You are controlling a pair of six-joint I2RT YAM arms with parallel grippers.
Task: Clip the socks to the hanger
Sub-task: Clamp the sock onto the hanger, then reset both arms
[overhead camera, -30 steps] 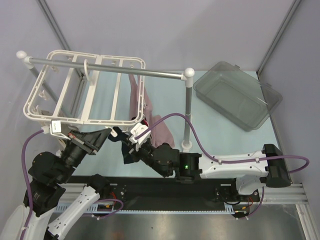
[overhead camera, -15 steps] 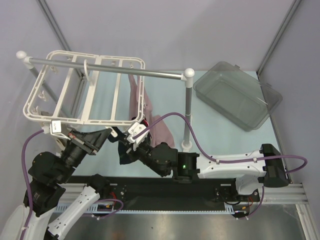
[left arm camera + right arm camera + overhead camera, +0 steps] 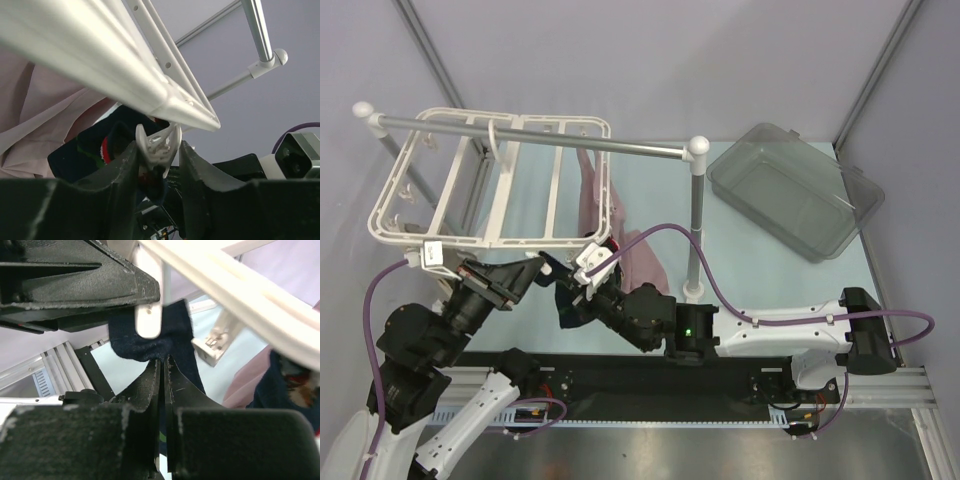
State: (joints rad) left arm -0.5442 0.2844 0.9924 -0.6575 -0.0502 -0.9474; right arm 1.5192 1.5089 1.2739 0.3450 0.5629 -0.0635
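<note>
Change: left jaws have widened off the squeezed clip (image 3: 157, 145) at the hanger's (image 3: 470, 238) near-right corner and now straddle it. Right jaws stay pinched on the sock (image 3: 150, 340) beneath. Clip probably biting; unconfirmed.

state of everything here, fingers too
left fingers, apart, flanking the clip
right fingers, shut on the sock
sock, pinched, raised to the clip
clip, under the hanger's corner, bite unclear
hanger, hooked on the rail
pink cloth, hanging down
bin, empty, no lid
</note>
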